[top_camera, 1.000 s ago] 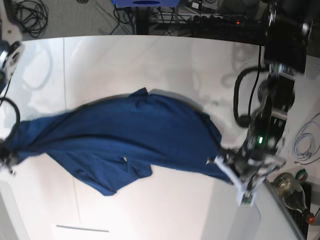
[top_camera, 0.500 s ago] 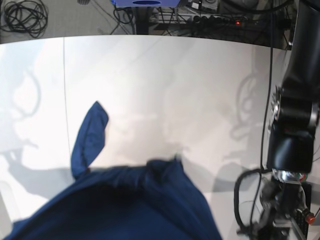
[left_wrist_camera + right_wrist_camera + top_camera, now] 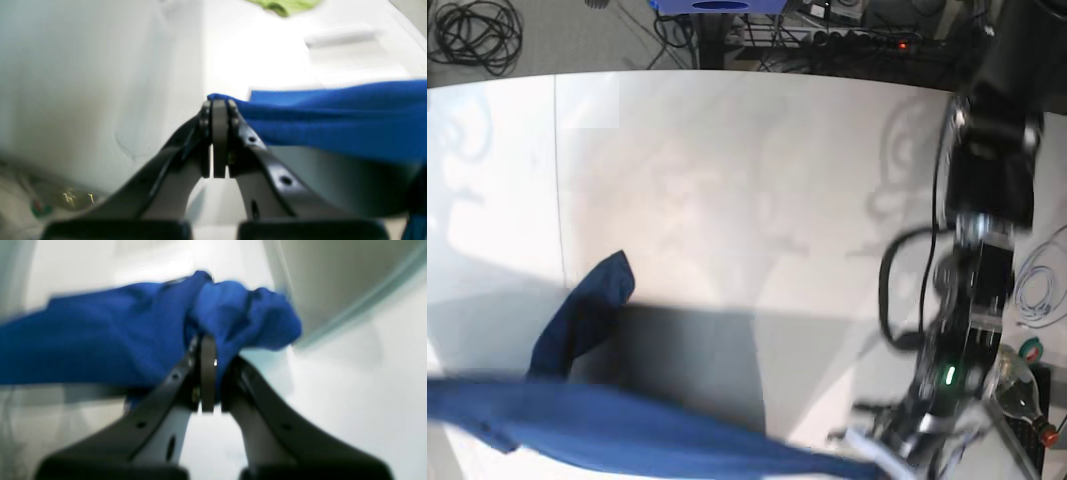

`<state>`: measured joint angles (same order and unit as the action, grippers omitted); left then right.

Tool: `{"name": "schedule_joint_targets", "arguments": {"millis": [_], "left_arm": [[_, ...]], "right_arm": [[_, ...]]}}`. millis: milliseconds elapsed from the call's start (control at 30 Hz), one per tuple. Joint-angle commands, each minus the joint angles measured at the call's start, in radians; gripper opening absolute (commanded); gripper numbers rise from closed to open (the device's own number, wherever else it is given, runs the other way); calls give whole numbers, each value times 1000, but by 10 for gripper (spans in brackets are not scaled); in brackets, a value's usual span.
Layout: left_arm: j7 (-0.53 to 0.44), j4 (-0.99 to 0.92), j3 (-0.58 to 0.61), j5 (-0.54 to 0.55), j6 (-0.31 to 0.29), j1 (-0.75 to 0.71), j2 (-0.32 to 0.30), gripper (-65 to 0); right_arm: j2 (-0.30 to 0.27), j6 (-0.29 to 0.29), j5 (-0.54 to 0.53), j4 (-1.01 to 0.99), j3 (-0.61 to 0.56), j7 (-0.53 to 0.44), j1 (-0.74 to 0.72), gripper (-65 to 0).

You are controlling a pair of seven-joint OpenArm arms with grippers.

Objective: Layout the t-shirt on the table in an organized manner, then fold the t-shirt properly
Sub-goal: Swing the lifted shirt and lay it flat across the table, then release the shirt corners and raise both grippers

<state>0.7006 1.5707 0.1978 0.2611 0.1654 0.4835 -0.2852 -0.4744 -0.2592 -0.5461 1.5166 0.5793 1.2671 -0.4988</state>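
Observation:
The dark blue t-shirt (image 3: 627,425) is lifted off the white table (image 3: 727,170) and stretched as a long band across the bottom of the base view. One sleeve (image 3: 587,310) sticks up from it. In that view my left gripper (image 3: 872,452) is at the band's right end. In the left wrist view the left gripper (image 3: 218,106) is shut on an edge of the t-shirt (image 3: 333,126), which runs off to the right. In the right wrist view the right gripper (image 3: 206,343) is shut on a bunched end of the t-shirt (image 3: 100,340). The base view does not show the right gripper.
A thin seam line (image 3: 557,180) runs down the table's left part. A glass bottle (image 3: 1015,385) and a white cable (image 3: 1039,275) lie by the left arm at the right edge. Black cables (image 3: 477,30) lie on the floor beyond the table. Something green (image 3: 283,5) shows far off.
The shirt, already held up between both grippers a second ago, has been raised higher. It now hangs pulled taut between them. The left arm has risen on the right.

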Motion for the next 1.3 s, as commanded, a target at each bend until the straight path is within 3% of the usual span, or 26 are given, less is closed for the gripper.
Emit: {"name": "schedule_joint_targets", "arguments": {"millis": [0, 100, 233, 300, 400, 533, 667, 767, 1267], "left_arm": [[-15, 52, -42, -19, 16, -33, -21, -650], [-19, 113, -113, -21, 16, -251, -22, -650], [-28, 133, -140, -21, 16, -509, -21, -650], [-100, 127, -140, -21, 16, -615, -19, -650], [-210, 81, -143, -21, 16, -728, -21, -650], [-264, 23, -143, -24, 16, -813, -22, -650], [-279, 20, -142, -113, 16, -874, -15, -650], [-279, 20, -136, -151, 16, -905, -13, -650], [-272, 64, -145, -154, 16, -955, -19, -650]], "right_arm": [[-1, -2, -30, 62, 35, -34, 41, -644], [79, -2, -73, 104, 84, -57, 251, -644], [167, -4, -81, 91, 80, -224, 489, -644], [197, -4, -81, 58, 46, -303, 566, -644], [200, -4, -81, -24, -8, -378, 635, -644], [200, -4, -81, -127, -43, -484, 690, -644], [199, -4, -79, -170, -55, -550, 711, -644], [190, -4, -73, -190, -51, -554, 716, -644], [181, -2, 168, -287, 26, -548, 664, -635]]}}
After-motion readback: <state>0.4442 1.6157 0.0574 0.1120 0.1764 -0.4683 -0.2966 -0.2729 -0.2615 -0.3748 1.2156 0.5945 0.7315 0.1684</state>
